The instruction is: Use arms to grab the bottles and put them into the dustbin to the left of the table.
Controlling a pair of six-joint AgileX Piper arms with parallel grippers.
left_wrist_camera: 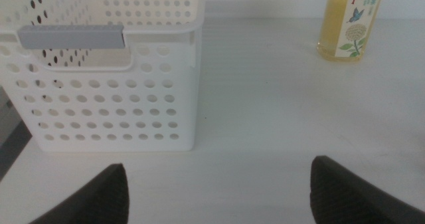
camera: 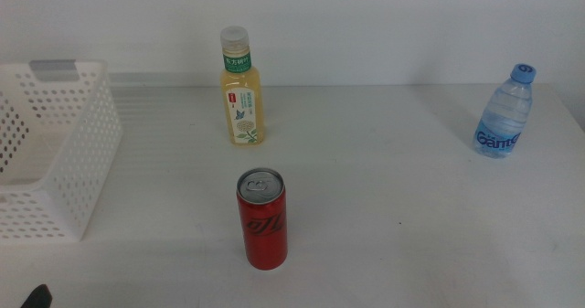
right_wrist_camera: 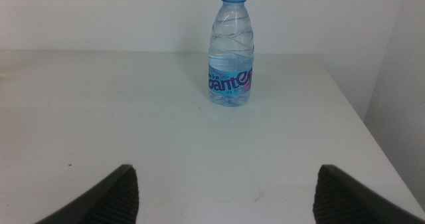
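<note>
On the white table stand three upright containers. A yellow tea bottle is at the back centre, a red soda can stands nearer the front, and a clear water bottle with a blue cap is far right. The white perforated dustbin sits at the left edge. My left gripper is open and empty, facing the dustbin, with the tea bottle off to one side. My right gripper is open and empty, well short of the water bottle.
A dark tip of the left arm shows at the bottom left corner of the middle view. The table's right edge runs close past the water bottle. A plain white wall stands behind the table.
</note>
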